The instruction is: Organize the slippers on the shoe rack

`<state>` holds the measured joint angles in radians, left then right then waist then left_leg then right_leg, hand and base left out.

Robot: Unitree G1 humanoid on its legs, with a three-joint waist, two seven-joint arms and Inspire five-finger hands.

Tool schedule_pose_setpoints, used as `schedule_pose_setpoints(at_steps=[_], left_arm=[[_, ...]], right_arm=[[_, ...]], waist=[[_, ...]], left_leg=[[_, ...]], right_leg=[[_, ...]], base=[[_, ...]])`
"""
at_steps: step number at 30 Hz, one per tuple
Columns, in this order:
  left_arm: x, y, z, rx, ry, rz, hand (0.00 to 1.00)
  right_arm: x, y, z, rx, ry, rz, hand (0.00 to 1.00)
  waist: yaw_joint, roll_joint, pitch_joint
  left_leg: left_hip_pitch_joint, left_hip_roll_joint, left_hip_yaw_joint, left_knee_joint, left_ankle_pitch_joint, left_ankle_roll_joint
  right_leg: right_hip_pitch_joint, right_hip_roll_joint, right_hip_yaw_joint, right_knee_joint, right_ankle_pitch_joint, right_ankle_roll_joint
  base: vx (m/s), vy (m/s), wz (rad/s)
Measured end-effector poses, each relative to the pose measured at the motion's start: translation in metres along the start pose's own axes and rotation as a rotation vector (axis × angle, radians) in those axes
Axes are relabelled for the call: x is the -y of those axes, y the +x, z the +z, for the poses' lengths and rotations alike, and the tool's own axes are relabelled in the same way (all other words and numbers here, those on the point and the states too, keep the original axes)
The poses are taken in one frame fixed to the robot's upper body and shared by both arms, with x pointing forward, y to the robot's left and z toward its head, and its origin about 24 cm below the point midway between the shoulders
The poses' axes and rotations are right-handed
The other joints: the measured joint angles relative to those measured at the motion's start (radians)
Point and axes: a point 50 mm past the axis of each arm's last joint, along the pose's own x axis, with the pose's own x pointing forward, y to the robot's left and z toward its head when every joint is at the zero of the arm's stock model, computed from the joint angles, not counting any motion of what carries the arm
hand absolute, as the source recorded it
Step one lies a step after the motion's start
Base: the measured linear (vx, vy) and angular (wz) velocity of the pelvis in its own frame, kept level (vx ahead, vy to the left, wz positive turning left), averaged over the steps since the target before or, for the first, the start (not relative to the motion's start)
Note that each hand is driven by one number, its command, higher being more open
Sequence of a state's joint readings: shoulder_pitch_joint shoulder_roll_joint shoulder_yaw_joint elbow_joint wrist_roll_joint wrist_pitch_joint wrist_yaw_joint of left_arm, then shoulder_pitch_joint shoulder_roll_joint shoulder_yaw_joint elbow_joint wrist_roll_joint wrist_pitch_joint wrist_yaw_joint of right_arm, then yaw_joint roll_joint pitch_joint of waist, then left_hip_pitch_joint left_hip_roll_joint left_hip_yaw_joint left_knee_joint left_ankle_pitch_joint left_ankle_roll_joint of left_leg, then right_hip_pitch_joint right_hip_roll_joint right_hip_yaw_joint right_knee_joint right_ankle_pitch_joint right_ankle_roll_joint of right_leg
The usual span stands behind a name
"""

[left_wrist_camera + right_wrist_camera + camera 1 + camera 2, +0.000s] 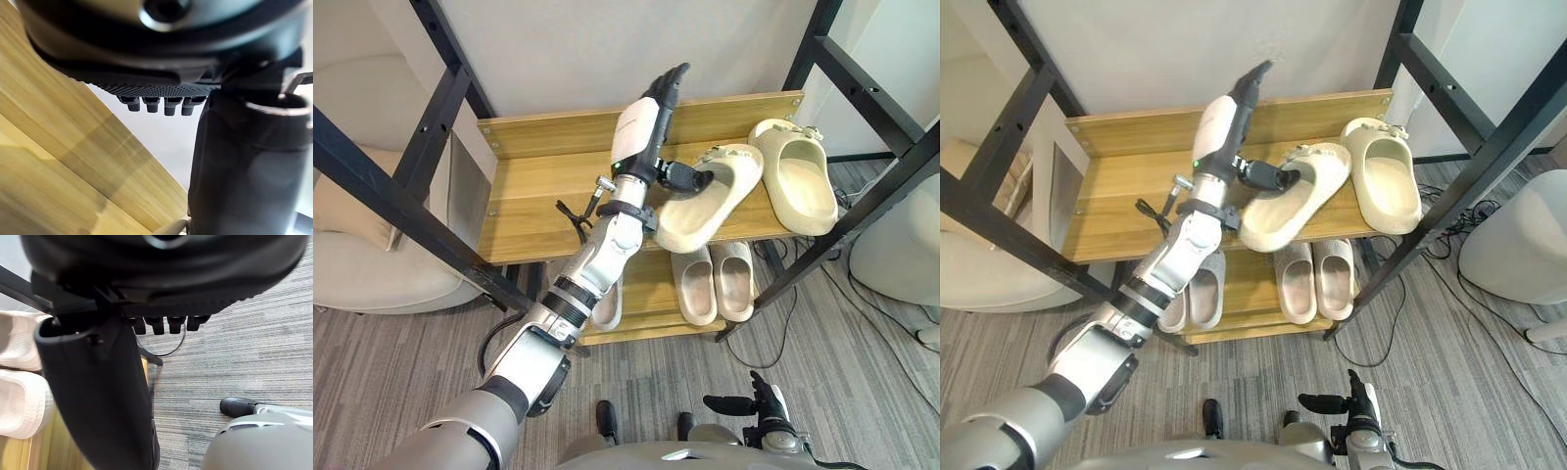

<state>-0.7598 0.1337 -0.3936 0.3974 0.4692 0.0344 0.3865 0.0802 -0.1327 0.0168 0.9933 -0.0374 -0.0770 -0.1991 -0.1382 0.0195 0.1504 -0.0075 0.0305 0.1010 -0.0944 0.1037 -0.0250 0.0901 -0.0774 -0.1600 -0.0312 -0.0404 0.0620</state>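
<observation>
the right hand (766, 403) hangs low over the grey carpet (862, 372), fingers relaxed and loose, thumb out to the side, holding nothing. past it stands the shoe rack (538, 211). on its lower shelf a beige pair (716, 282) lies side by side, with a grey pair (1206, 289) partly hidden behind the left arm. the left hand (641, 132) is up at the top shelf, fingers straight and together, pointing toward the wall. its thumb (683, 176) sticks out sideways and touches the mouth of a cream slipper (700, 215). this slipper lies askew, its heel over the shelf's front edge and its toe against a second cream slipper (795, 174), which lies flat at the shelf's right end.
</observation>
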Motion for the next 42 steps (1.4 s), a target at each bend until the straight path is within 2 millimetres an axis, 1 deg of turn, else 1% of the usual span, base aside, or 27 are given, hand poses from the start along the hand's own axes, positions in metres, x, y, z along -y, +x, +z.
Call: schedule_pose_setpoints(at_steps=[1, 5, 16, 20, 24, 25, 26, 28, 29, 30, 34, 36, 40, 42], left_arm=[[-0.005, 0.001, -0.005, -0.026, 0.006, 0.028, 1.0], [-0.012, 0.002, -0.01, -0.042, 0.031, 0.057, 1.0], [-0.008, 0.0, -0.008, -0.044, 0.009, 0.055, 1.0], [-0.004, -0.006, -0.004, -0.039, -0.058, 0.05, 1.0], [0.002, -0.013, 0.003, -0.041, -0.192, 0.025, 1.0], [0.007, -0.015, 0.01, -0.023, -0.24, -0.004, 1.0], [0.007, -0.015, 0.011, -0.022, -0.243, -0.006, 1.0], [0.008, -0.017, 0.03, 0.049, -0.311, -0.032, 1.0], [0.008, -0.017, 0.034, 0.065, -0.323, -0.034, 1.0], [0.007, -0.017, 0.043, 0.101, -0.353, -0.034, 1.0], [0.003, -0.018, 0.057, 0.162, -0.396, -0.029, 1.0], [-0.002, -0.019, 0.067, 0.212, -0.421, -0.011, 1.0], [-0.007, -0.02, 0.076, 0.26, -0.444, 0.006, 1.0], [-0.008, -0.02, 0.077, 0.266, -0.446, 0.008, 1.0]], right_arm=[[0.0, 0.0, 0.0, 0.0, 0.0, 0.001, 1.0], [-0.001, 0.0, 0.0, 0.002, -0.002, 0.003, 1.0], [-0.001, 0.0, 0.0, 0.002, -0.003, 0.006, 1.0], [-0.001, 0.0, 0.0, 0.002, -0.003, 0.006, 1.0], [-0.001, 0.0, 0.0, 0.0, -0.004, 0.006, 1.0], [0.001, -0.001, -0.002, -0.005, -0.007, 0.002, 1.0], [0.001, -0.001, -0.002, -0.006, -0.007, 0.002, 1.0], [0.001, -0.002, -0.005, -0.014, -0.008, 0.001, 1.0], [0.001, -0.002, -0.006, -0.015, -0.008, 0.001, 1.0], [0.003, -0.002, -0.007, -0.017, -0.01, -0.002, 1.0], [0.005, -0.002, -0.009, -0.025, -0.015, -0.007, 1.0], [0.008, -0.002, -0.012, -0.035, -0.021, -0.012, 1.0], [0.011, -0.003, -0.014, -0.041, -0.027, -0.017, 1.0], [0.012, -0.003, -0.015, -0.043, -0.028, -0.018, 1.0]], waist=[[0.0, -0.001, 0.001], [0.001, -0.003, 0.002], [0.002, -0.005, 0.003], [0.003, -0.005, 0.003], [0.006, -0.005, 0.003], [0.012, -0.004, 0.003], [0.013, -0.004, 0.003], [0.02, -0.003, 0.002], [0.02, -0.002, 0.001], [0.021, 0.002, -0.001], [0.022, 0.016, -0.009], [0.023, 0.028, -0.017], [0.025, 0.041, -0.026], [0.026, 0.044, -0.029]], left_leg=[[0.0, 0.0, 0.0, 0.0, 0.0, 0.0], [0.0, 0.0, 0.0, 0.0, 0.0, 0.0], [0.0, -0.001, -0.001, 0.0, 0.0, 0.0], [0.001, -0.001, -0.001, 0.0, 0.0, 0.0], [0.003, -0.001, -0.001, 0.0, 0.0, 0.0], [0.003, -0.001, -0.002, 0.0, 0.0, 0.0], [0.003, -0.001, -0.002, 0.0, 0.0, 0.0], [0.002, -0.003, -0.003, 0.0, 0.0, 0.0], [0.002, -0.003, -0.003, 0.0, 0.0, 0.0], [0.002, -0.004, -0.003, 0.001, 0.001, 0.001], [0.002, -0.005, -0.004, 0.001, 0.001, 0.002], [0.001, -0.005, -0.006, 0.0, 0.002, 0.003], [0.001, -0.005, -0.01, 0.0, 0.005, 0.006], [0.001, -0.005, -0.012, 0.0, 0.007, 0.006]], right_leg=[[0.0, 0.0, 0.0, 0.0, 0.0, 0.0], [0.0, -0.001, 0.0, 0.001, 0.0, 0.0], [0.0, -0.001, 0.0, 0.002, 0.0, 0.0], [0.0, -0.001, 0.0, 0.003, 0.0, 0.0], [0.002, -0.002, 0.0, 0.003, -0.001, -0.001], [0.0, -0.003, 0.002, 0.005, -0.001, -0.001], [0.0, -0.003, 0.002, 0.005, -0.001, -0.001], [0.0, -0.004, 0.002, 0.006, -0.001, -0.001], [-0.001, -0.005, 0.002, 0.006, -0.001, -0.001], [-0.001, -0.006, 0.002, 0.007, -0.001, -0.001], [-0.002, -0.006, 0.002, 0.008, -0.001, -0.001], [-0.003, -0.006, 0.002, 0.01, -0.001, -0.002], [-0.003, -0.005, -0.001, 0.014, -0.002, -0.002], [-0.003, -0.005, -0.003, 0.015, -0.002, -0.002]], base=[[0.0, 0.0, 0.0], [0.0, 0.0, 0.0], [0.0, 0.0, 0.0], [0.0, 0.0, 0.0], [0.0, 0.0, 0.0], [0.0, 0.0, 0.0], [0.0, 0.0, 0.0], [0.0, 0.0, 0.0], [0.0, 0.0, 0.0], [0.0, 0.0, 0.0], [0.0, 0.0, 0.0], [0.0, 0.0, 0.0], [0.0, 0.0, 0.01], [0.0, 0.0, 0.03]])
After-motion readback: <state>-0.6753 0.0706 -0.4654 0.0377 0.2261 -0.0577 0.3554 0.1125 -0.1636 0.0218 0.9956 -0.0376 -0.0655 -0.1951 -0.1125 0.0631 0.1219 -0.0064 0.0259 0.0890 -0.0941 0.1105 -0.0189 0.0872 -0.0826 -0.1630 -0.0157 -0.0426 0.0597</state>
